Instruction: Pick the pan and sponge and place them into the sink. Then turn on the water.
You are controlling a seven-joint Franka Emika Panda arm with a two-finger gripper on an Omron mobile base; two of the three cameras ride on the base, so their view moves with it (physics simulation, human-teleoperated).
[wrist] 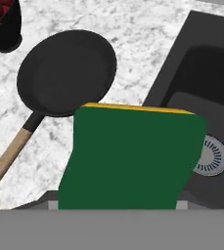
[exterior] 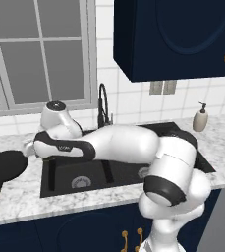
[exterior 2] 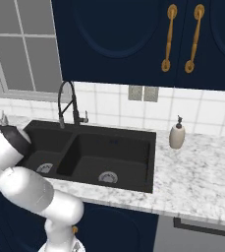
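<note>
The sponge (wrist: 130,158) hangs close in front of the hand camera, green scrub face toward it and a yellow edge on top. My gripper (exterior: 28,147) is shut on the sponge, which hides the fingertips, and hovers over the counter by the sink's left rim. The black pan (wrist: 67,71) lies on the marble counter left of the sink (wrist: 201,68), wooden handle (wrist: 11,156) pointing to the counter's front edge. In the left base view the pan (exterior: 6,166) sits just left of my hand. No water runs from the faucet (exterior: 103,106).
A silver drain (wrist: 211,155) shows in the near basin, beside the sponge. A dark bowl (wrist: 1,22) with red contents stands beyond the pan. The beige soap dispenser (exterior 2: 177,134) stands right of the sink (exterior 2: 114,147). Blue wall cabinets hang above the counter.
</note>
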